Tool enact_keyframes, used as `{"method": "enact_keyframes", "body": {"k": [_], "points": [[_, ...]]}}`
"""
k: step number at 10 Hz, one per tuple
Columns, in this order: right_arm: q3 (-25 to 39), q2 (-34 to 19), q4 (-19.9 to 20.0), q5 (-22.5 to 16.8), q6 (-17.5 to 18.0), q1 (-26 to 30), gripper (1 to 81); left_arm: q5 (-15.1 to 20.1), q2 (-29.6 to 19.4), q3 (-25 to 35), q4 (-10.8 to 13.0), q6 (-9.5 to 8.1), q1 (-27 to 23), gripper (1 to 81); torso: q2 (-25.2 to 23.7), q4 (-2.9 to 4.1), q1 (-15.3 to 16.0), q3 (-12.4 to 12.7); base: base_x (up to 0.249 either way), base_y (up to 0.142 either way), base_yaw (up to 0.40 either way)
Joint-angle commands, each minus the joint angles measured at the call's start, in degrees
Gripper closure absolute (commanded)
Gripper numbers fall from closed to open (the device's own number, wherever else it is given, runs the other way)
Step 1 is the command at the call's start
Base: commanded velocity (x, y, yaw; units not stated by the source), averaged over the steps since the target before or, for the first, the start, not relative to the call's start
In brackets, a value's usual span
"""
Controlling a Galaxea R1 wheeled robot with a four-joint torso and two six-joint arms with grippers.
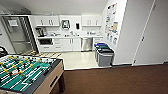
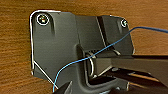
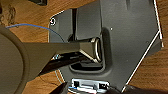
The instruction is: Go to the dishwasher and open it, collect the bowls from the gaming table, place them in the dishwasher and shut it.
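Observation:
The dishwasher (image 1: 86,44) has a steel front and sits shut under the kitchenette counter (image 1: 70,36), far ahead across the pale floor (image 1: 77,60). The gaming table is in view at the lower left, but the bowls are out of view. In the left wrist view the robot's dark plate (image 2: 57,47) hangs over a brown wood-grain floor, with a thin blue cable (image 2: 75,62) crossing it. The right wrist view looks down on the robot's dark plate (image 3: 125,37) above the same brown wood-grain floor (image 3: 30,15).
A green-field foosball table (image 1: 25,72) with wooden sides stands close at my lower left. Grey bins (image 1: 104,55) with blue and dark lids stand beside the white wall on the right. A tall steel-fronted fridge (image 1: 18,33) stands at the far left. Brown wood-grain floor (image 1: 112,80) lies ahead of me.

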Motion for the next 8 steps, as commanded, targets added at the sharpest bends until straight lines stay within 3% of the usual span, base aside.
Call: {"method": "enact_keyframes", "body": {"k": [1, 8], "points": [[0.55, -0.83, -0.35, -3.28, 0.03, 2.65, 1.0, 3.01, -0.46, -0.43, 0.42, 0.22, -3.02, 1.0, 0.00, 0.00, 0.07, 0.00, 0.109, 0.000, 0.000], [-0.42, -0.30, -0.44, -2.75, 0.03, 2.30, 1.0, 2.93, 0.07, -0.44, 0.60, 0.22, -3.02, 1.0, 0.02, 0.00, 0.07, -0.02, 0.178, 0.000, 0.000]]}}
